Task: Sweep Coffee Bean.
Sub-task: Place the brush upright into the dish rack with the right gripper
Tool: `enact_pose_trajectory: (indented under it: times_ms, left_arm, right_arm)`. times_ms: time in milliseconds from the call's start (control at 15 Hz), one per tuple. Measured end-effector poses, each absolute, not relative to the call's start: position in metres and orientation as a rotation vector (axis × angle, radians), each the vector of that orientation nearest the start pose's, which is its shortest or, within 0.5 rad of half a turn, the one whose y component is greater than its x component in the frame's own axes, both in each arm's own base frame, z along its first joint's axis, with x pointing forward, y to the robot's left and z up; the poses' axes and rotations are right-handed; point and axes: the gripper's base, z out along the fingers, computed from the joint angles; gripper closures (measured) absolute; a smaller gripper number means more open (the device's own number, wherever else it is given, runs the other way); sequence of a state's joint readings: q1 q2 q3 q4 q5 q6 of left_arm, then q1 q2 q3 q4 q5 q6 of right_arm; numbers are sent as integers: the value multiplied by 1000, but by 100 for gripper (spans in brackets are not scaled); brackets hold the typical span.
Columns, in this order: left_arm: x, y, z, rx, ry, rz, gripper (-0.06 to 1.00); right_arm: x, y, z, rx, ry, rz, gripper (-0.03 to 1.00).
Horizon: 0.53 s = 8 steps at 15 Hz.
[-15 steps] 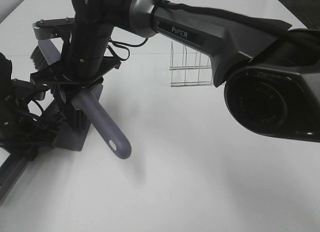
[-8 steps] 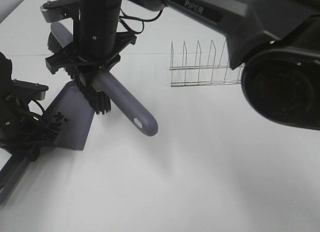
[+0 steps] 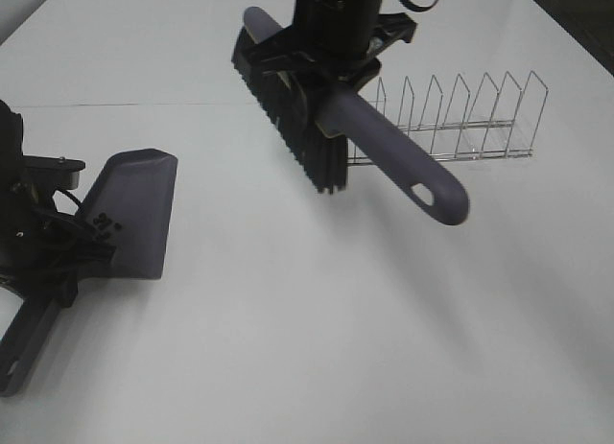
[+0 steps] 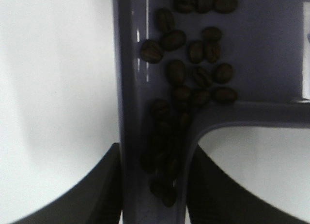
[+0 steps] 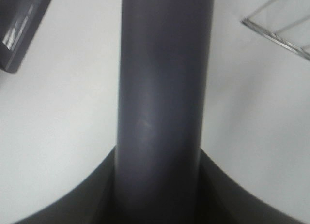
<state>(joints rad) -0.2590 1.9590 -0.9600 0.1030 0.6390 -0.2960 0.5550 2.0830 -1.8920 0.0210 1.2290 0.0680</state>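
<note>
Lifting away from dustpan (image 3: 139,190) toward rack (image 3: 480,128): brush (image 3: 393,156) clamped in right fingers (image 5: 72,200), dustpan in left fingers (image 4: 87,195).

No legible text, no brand marks, numbers or signs in any view

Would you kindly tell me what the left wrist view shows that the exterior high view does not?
Only left wrist: each dark brown oval coffee bean separately, some lying in the handle channel that the left gripper clamps. Only exterior high: the grey-purple plastic brush with black bristles, held above the white table by the right gripper, near a thin wire rack. Both: the grey-purple plastic dustpan holding the beans, and the table.
</note>
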Motion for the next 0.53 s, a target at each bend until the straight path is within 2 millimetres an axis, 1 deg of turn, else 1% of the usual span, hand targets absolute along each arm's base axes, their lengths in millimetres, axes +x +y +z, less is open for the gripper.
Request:
enact_pose_trajectory:
  times_ms: [67, 133, 200, 267, 400, 533]
  left_arm:
    - [306, -75, 94, 67, 3103, 84, 61]
    - [306, -75, 94, 66, 3103, 83, 61]
    - [306, -76, 94, 64, 3103, 82, 61]
    - [306, -76, 94, 64, 3103, 82, 61]
    - [306, -76, 94, 64, 3103, 82, 61]
    - [306, -76, 94, 63, 3103, 82, 61]
  right_arm:
    - [370, 220, 256, -670, 2875, 117, 69]
    - [353, 186, 252, -606, 2957, 84, 69]
    - [348, 175, 249, -576, 2988, 73, 69]
    - [338, 154, 241, -504, 3051, 53, 69]
    - [317, 114, 221, -340, 3147, 18, 69]
    - [305, 87, 201, -220, 3219, -3, 69]
